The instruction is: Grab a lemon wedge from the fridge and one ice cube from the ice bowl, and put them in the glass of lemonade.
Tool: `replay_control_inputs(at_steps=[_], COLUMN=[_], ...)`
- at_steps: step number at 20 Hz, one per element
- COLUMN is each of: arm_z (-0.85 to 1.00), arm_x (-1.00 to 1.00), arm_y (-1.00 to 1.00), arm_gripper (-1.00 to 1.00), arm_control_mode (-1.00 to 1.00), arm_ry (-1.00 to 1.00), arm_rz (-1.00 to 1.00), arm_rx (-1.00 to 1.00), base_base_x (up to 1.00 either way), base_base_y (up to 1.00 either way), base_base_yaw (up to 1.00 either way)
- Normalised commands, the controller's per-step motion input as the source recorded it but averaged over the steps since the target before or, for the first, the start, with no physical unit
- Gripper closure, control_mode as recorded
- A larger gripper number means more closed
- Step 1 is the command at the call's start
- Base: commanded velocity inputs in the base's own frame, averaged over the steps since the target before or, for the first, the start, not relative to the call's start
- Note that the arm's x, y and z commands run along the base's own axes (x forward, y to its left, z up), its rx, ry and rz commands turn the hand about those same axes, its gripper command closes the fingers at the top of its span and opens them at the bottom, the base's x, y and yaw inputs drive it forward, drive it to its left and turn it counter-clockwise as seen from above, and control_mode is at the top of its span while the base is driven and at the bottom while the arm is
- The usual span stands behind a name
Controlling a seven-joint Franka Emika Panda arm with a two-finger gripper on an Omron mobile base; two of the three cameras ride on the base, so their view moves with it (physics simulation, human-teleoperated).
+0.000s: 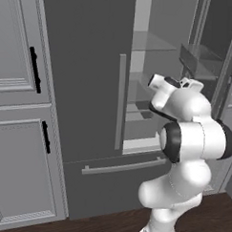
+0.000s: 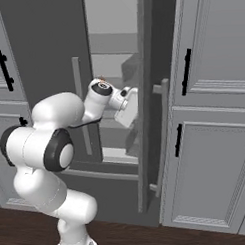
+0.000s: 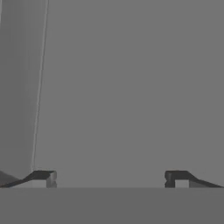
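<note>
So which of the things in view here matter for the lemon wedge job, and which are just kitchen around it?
For the job:
- fridge, right door swung open, left door shut
- glass shelves inside it; no lemon wedge can be made out
- gripper, open and holding nothing

Just around:
- panelled cabinets with black handles
- dark wood floor
</note>
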Motion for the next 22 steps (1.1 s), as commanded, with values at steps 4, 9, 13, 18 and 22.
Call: replay_control_inputs(at_steps=[4,9,13,18,22], arm_z=[0.09,0.0,0.0,0.09,0.04], arm_x=[0.15,0.03,0.0,-0.16,-0.05], arm_y=[-0.79,-0.88,-0.49,0.65,1.0], arm_gripper=[-1.0,-1.0,-1.0,-1.0,-1.0], arm_control_mode=[-1.0,-1.0,-1.0,-1.0,-1.0], arm_ry=[-0.04,-0.05,-0.03,-0.09,-0.09], arm_rz=[0.04,0.03,0.01,0.11,0.16], arm_rx=[0.0,0.0,0.0,0.0,0.0], base_base_x=[0.0,0.0,0.0,0.0,0.0], base_base_y=[0.0,0.0,0.0,0.0,0.0], base_base_yaw=[0.0,0.0,0.0,0.0,0.0])
